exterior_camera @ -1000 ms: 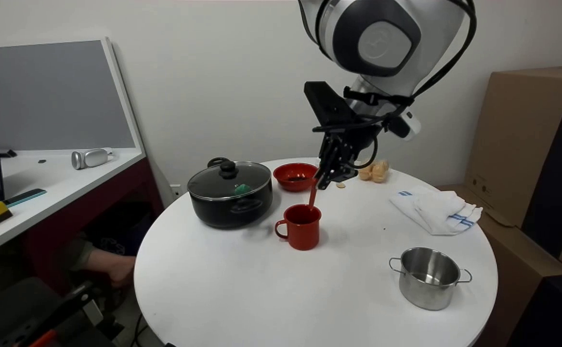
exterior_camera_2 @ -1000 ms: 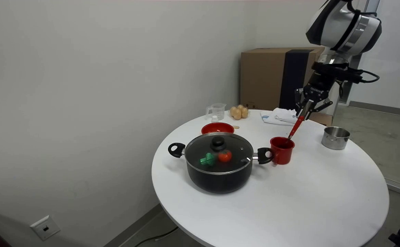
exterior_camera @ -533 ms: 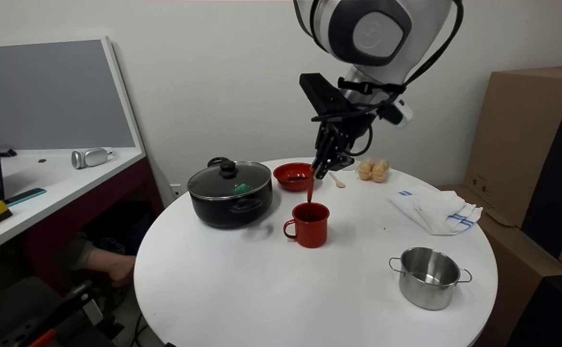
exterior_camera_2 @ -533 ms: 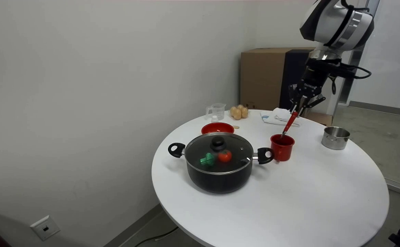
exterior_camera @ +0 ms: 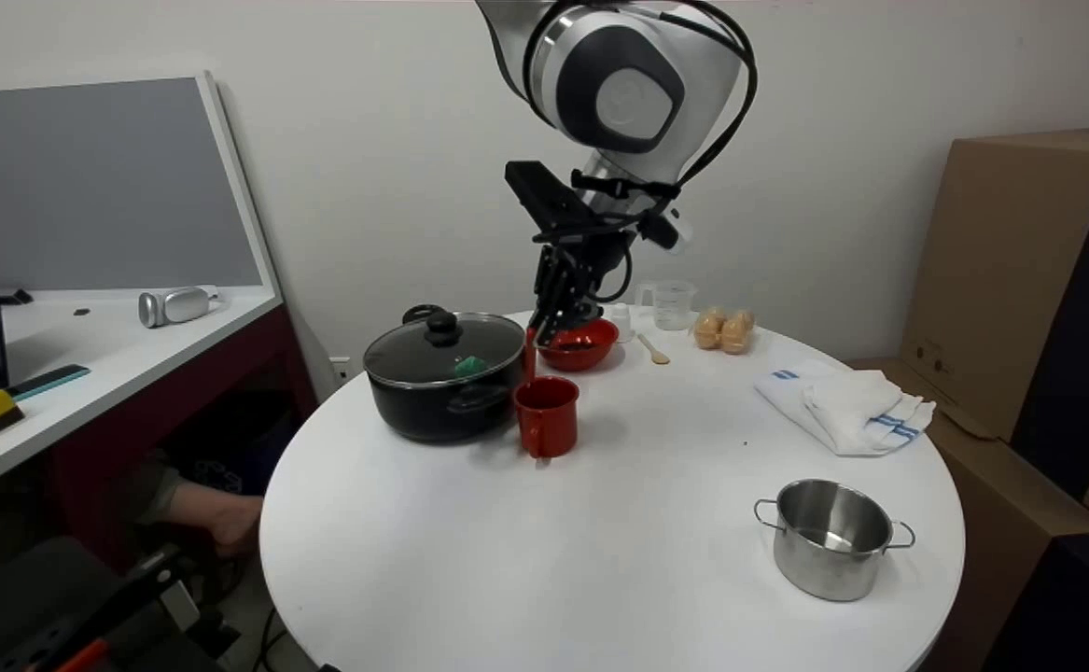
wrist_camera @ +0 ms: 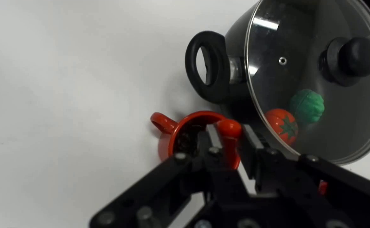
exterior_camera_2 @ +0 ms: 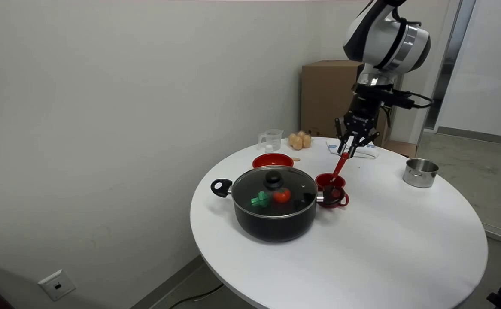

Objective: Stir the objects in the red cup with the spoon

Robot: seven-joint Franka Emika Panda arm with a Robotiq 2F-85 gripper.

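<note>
The red cup (exterior_camera: pixel 549 425) stands upright on the white table, close beside the black pot; it shows in both exterior views (exterior_camera_2: pixel 322 182). In the wrist view the cup (wrist_camera: pixel 185 122) holds dark contents (wrist_camera: pixel 186 141), too dim to tell apart. My gripper (wrist_camera: pixel 231 134) is shut on the red handle of the spoon (wrist_camera: pixel 229 127) and stands above the cup. In an exterior view the gripper (exterior_camera_2: pixel 346 151) holds the spoon (exterior_camera_2: pixel 340 165) tilted, its lower end inside the cup. The spoon's bowl is hidden in the cup.
The lidded black pot (exterior_camera: pixel 413 406) stands against the cup's side; its handle (exterior_camera_2: pixel 334 194) overlaps the cup in view. A red bowl (exterior_camera: pixel 591 350), measuring cup (exterior_camera: pixel 673 303), eggs (exterior_camera: pixel 723 331) and small wooden spoon (exterior_camera: pixel 652 350) lie behind. A towel (exterior_camera: pixel 847 406) and steel pot (exterior_camera: pixel 824 565) are farther off.
The gripper and spoon have moved toward the black pot. The cup has shifted with them and turned, so its handle points away from the pot's side. The grip on the spoon is kept.
</note>
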